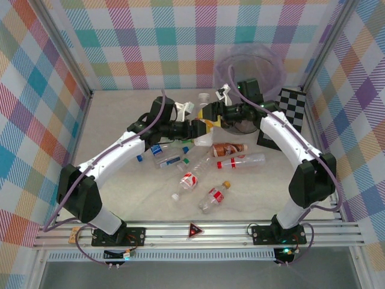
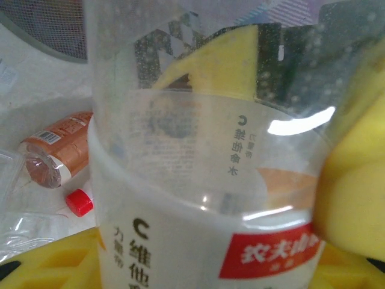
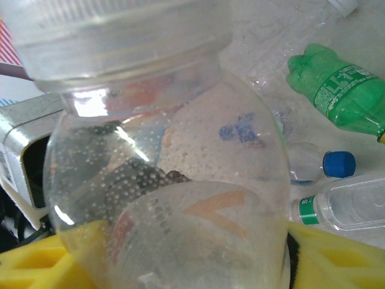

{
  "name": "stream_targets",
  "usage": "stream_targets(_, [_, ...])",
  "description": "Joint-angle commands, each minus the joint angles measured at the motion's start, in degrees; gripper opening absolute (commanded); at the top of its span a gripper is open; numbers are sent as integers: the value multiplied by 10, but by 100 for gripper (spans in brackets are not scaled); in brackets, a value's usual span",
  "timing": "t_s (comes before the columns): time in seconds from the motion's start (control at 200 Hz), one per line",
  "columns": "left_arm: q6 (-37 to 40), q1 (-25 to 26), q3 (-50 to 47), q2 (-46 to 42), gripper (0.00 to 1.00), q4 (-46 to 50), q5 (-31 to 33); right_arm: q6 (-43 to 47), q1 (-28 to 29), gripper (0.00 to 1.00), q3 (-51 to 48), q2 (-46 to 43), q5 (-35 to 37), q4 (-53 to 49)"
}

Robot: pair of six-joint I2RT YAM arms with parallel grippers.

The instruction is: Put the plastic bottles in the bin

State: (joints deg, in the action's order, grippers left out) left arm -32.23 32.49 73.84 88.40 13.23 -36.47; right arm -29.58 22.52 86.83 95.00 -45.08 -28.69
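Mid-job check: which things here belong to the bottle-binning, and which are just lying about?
Job: bin; white-labelled bottle; green bottle; brown-labelled bottle; red-labelled bottles on the table.
Lying about: chequered board.

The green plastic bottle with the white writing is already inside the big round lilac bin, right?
Not quite. The green plastic bottle with the white writing is not inside the bin. It lies on its side on the white table, as the right wrist view shows. The round translucent lilac bin stands at the back in the top view.
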Motion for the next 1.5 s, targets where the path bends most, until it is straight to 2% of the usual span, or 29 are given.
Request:
stream_targets(0.0, [-1, 2, 15, 4, 41, -42, -22, -6, 4, 63, 16, 7, -19, 19])
stream_targets(0.065, [0, 2, 15, 6, 44, -42, -24, -4, 4, 59, 13, 3, -11, 19])
stream_targets(0.255, [14, 1, 18, 0, 65, -29, -20, -2, 4, 56, 18, -4, 10, 11])
stream_targets(0.445, [32, 2, 0, -27, 94, -32, -29, 38, -2, 53, 67, -9, 53, -55])
stream_targets(0.5, [40, 2, -7, -39, 100, -31, -33, 49, -5, 53, 83, -14, 66, -76])
stream_targets(0.68, [75, 1, -23, -80, 100, -2, -34, 103, -14, 51, 144, -25, 152, -160])
stream_targets(0.81, [115, 1, -32, -110, 100, 79, -18, 156, -16, 50, 211, -22, 219, -226])
stream_targets(0.975, [134, -5, -71, -151, 100, 136, 53, 202, -17, 48, 300, -19, 295, -270])
stream_targets(1.115, [117, -8, -100, -168, 100, 173, 154, 236, -18, 46, 360, -11, 365, -282])
stream_targets(1.27, [100, -9, -116, -168, 100, 216, 237, 254, -33, 46, 421, 15, 438, -272])
stream_targets(1.495, [100, -4, -118, -159, 100, 271, 309, 240, -85, 47, 502, 88, 475, -247])
